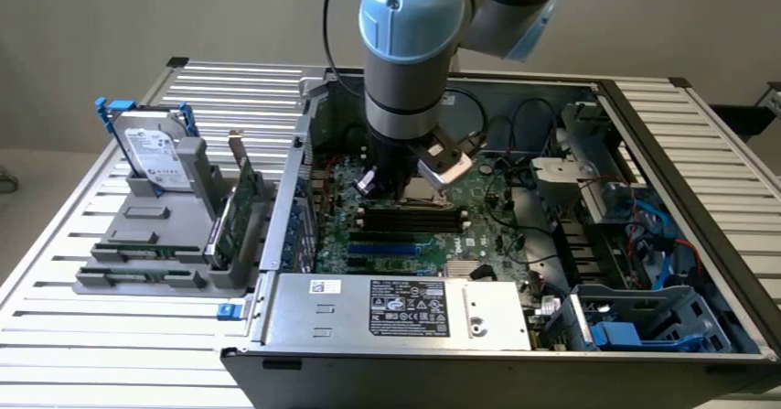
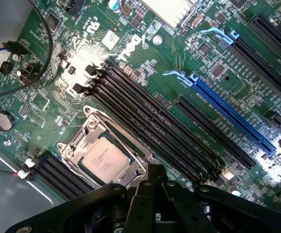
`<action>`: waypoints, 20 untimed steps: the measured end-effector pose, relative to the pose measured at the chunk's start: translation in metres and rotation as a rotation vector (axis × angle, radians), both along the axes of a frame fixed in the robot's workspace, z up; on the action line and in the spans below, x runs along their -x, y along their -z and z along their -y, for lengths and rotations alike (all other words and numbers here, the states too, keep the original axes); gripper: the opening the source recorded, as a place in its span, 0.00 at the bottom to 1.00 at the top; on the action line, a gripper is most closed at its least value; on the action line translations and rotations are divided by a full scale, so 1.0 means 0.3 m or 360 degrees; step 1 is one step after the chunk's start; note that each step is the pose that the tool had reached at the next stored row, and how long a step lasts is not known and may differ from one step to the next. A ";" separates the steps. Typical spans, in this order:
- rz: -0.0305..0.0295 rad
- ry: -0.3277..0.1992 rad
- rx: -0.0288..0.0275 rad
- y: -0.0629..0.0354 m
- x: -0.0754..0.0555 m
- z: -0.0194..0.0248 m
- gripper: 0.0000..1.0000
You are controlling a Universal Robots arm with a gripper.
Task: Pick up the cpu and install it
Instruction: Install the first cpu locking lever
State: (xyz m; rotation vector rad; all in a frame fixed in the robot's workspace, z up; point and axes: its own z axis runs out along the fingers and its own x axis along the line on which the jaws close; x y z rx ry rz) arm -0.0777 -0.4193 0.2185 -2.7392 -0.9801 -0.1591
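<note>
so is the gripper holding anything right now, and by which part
Nothing: the gripper is shut and empty, above the cpu lying in its socket.

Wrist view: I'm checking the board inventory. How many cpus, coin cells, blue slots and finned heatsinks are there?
cpu: 1
coin cell: 1
blue slot: 1
finned heatsink: 1
Total: 4

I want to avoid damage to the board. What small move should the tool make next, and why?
Probably a short straight lift. The cpu already lies flat inside the socket frame, apart from the tool, which is shut with nothing in it. The tool hangs low beside the memory slots, so rising looks safer than moving sideways.
</note>
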 end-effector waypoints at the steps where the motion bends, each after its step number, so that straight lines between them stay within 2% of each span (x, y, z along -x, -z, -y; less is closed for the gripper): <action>1: -0.00001 0.0009 0.00003 0.004 0.001 -0.001 0.11; 8: -0.00006 0.0060 0.00005 0.013 0.016 -0.008 0.11; 15: -0.00050 0.0098 0.00007 0.015 0.026 -0.016 0.11; 20: -0.00138 0.0122 0.00009 0.017 0.028 -0.016 0.11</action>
